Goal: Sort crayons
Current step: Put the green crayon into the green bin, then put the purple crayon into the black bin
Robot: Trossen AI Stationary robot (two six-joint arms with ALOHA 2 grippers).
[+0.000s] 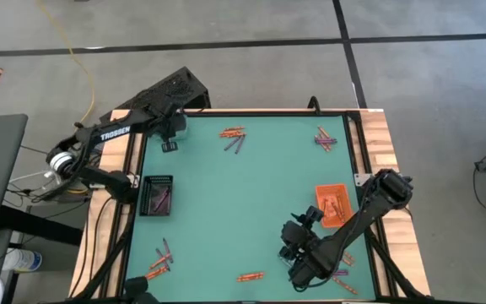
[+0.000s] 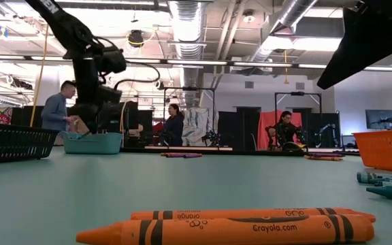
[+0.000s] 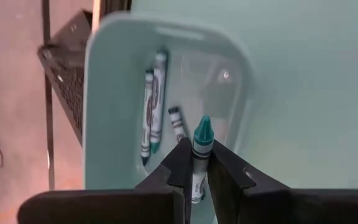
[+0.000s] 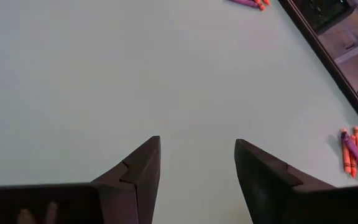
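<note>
**A teal crayon over the teal tray**

The left gripper (image 3: 194,171) is up at the far left corner of the desk (image 1: 251,211). It hangs right over the teal tray (image 3: 104,93). Its two dark fingers (image 3: 178,165) are pinched on a teal crayon (image 3: 200,152), and the crayon's pointy tip sticks up between them. Under it, three more crayons (image 3: 154,99) lie flat inside the teal tray, two side by side and one short one just beside the gripper.

The right gripper (image 4: 196,171) is near the front right part of the desk, close to the orange tray (image 1: 332,203). Its fingers stand wide apart and nothing is between them. Only bare green desk shows below it. A small bunch of orange and purple crayons (image 4: 352,152) lies off to one side, well apart from this gripper.

The black tray (image 1: 157,194) sits at the left edge of the desk and has a few crayons in it.

More crayons lie in little bunches around the desk: some at the far middle (image 1: 234,138), some at the far right corner (image 1: 326,139), some at the front left corner (image 1: 160,263), and two orange ones at the front middle (image 2: 250,223).

People stand in the room behind the desk.
</note>
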